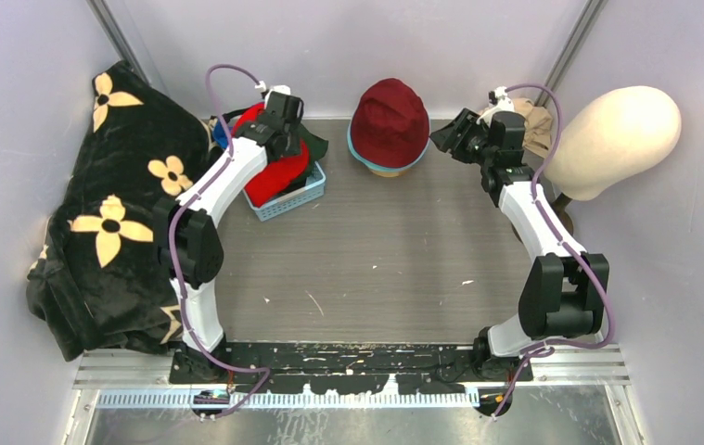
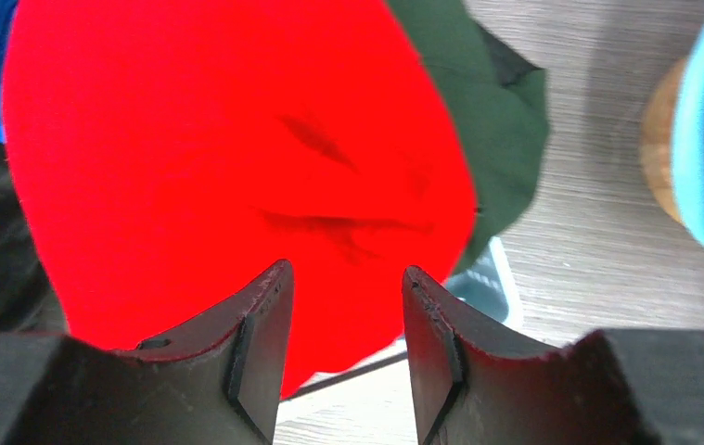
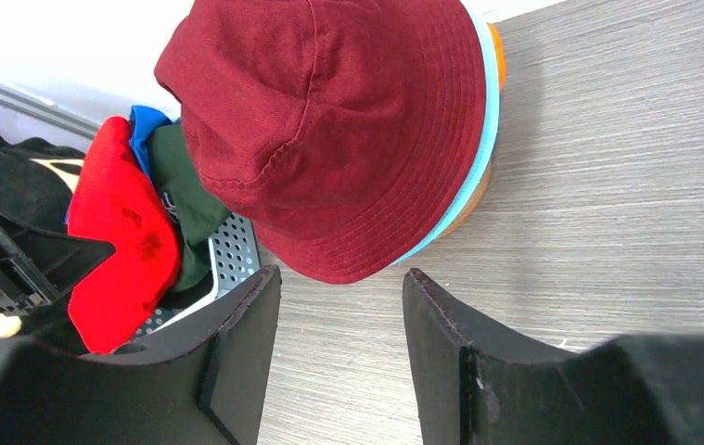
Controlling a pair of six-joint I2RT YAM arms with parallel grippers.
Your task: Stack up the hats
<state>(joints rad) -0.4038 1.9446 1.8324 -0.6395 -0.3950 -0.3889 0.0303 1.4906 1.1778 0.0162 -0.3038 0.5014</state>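
Three hats are stacked at the back edge of the tabletop, so the left claw hangs open, empty, over the red hat in the basket, likely next, the right claw open, empty too.

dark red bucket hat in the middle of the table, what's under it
Under the dark red bucket hat a teal hat shows only its brim, and below that an orange hat shows an edge. Their crowns are covered, so whether anything else lies inside the pile cannot be seen.
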